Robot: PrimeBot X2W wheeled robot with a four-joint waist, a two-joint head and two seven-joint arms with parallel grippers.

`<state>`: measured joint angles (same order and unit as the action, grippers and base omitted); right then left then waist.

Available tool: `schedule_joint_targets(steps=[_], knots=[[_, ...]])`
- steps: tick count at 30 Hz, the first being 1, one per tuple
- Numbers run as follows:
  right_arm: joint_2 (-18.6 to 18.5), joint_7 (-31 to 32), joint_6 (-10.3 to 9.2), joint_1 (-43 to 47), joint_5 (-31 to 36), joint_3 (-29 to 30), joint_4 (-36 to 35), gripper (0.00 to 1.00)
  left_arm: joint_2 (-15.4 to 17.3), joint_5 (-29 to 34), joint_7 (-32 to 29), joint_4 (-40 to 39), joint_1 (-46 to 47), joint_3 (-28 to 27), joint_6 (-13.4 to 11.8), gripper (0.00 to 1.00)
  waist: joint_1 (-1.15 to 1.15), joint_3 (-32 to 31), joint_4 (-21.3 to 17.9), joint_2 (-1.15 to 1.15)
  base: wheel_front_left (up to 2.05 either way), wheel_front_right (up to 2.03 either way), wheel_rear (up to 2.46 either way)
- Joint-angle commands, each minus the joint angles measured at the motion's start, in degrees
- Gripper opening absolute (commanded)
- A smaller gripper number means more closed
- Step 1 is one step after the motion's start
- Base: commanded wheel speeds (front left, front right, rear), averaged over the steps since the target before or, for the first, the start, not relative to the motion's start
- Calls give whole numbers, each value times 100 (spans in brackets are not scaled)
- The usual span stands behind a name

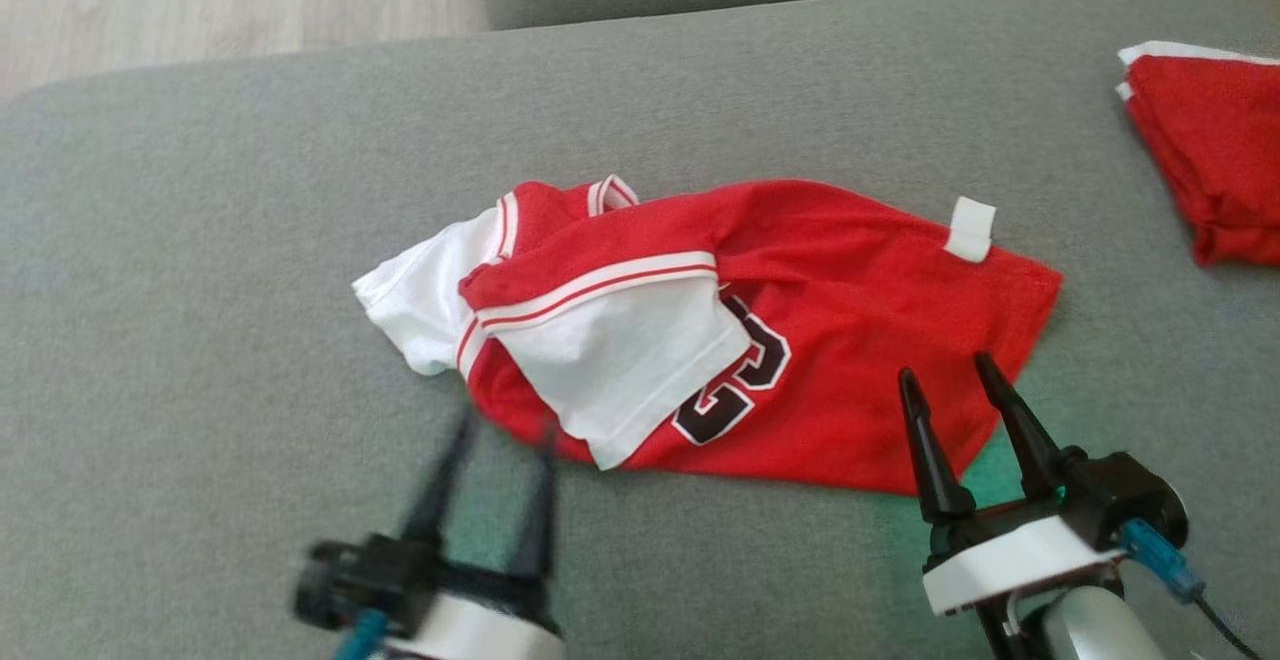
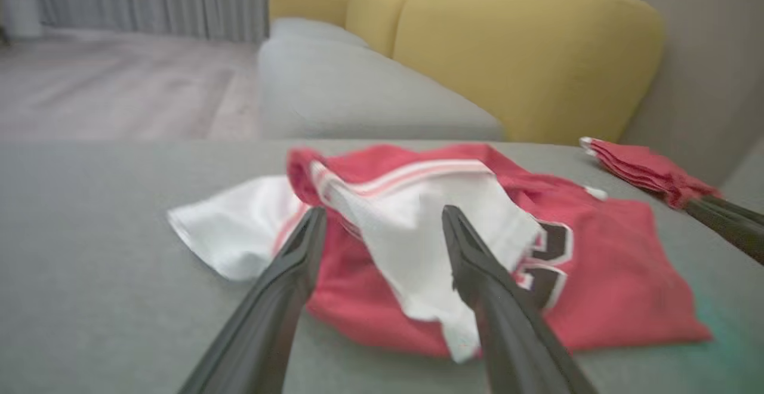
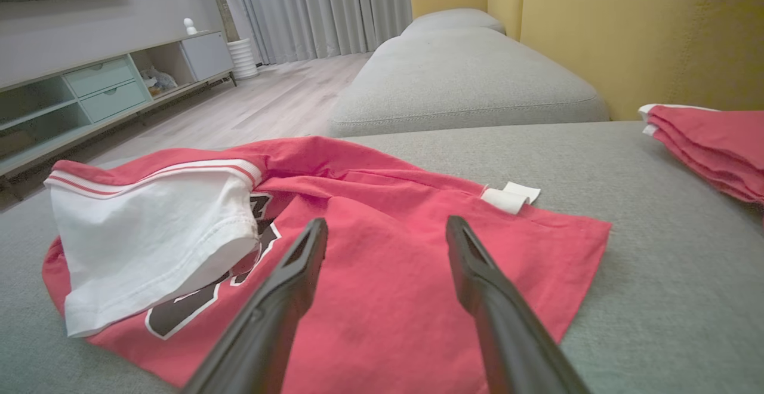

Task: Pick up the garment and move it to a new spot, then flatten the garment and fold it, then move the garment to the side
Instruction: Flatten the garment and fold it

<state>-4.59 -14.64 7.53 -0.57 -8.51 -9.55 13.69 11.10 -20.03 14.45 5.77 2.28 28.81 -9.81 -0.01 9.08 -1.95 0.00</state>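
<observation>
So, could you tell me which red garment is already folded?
The red pile at the far right; the numbered jersey lies rumpled in the middle.

Blurred past detail at the left tool (image 1: 505,427), just beside the garment (image 1: 860,340). Half covered by that garment's white sleeve (image 1: 610,360) at the dark number (image 1: 720,415). Cut by the picture's edge at the folded red pile (image 1: 1215,160), well apart.

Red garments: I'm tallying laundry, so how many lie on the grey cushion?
2. A crumpled red-and-white jersey lies in the middle of the grey cushion; a folded red garment sits at the head view's right edge. Others may lie out of frame.
</observation>
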Motion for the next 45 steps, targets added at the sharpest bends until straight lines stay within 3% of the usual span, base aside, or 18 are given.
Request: schedule_joint_targets(steps=[1,5,10,23,25,26,27,36,40,45], knots=[[-107,-36,-4,-142,3,-160,-188,100,-111,-117,54,69,94,16,297,100,1,41,76,0,0,0,0],[-121,-36,-4,-206,6,-203,-180,100,-335,-391,-65,673,234,332,857,100,1,86,103,0,0,0,0],[-150,-36,-4,-299,-11,-242,-173,100,-453,-564,-378,1248,574,538,1216,100,1,193,58,0,0,0,0],[-120,-36,-4,-344,-26,-201,-166,100,-557,-687,-388,1874,994,590,1330,100,1,270,-222,0,0,0,0],[-127,-36,-4,-338,-28,-187,-167,100,-559,-705,-310,1841,978,559,1313,43,1,261,-238,0,0,0,0],[-129,-36,-4,-333,-28,-181,-166,100,-561,-723,-287,1828,959,544,1306,27,1,251,-242,0,0,0,0],[-130,-36,-4,-326,-28,-174,-163,100,-555,-735,-272,1817,939,533,1296,0,1,240,-242,0,0,0,0],[-103,-36,-4,-269,-87,37,-139,100,-362,-793,-155,1227,807,328,1129,0,1,111,-170,0,0,0,0],[-185,-36,-4,-363,-299,242,-3,100,-61,-816,-94,429,899,-61,963,0,1,129,-116,0,0,0,0],[-559,-36,-4,-869,-553,484,497,100,434,-849,-259,-476,1231,-566,831,0,1,320,-107,0,0,0,0]])
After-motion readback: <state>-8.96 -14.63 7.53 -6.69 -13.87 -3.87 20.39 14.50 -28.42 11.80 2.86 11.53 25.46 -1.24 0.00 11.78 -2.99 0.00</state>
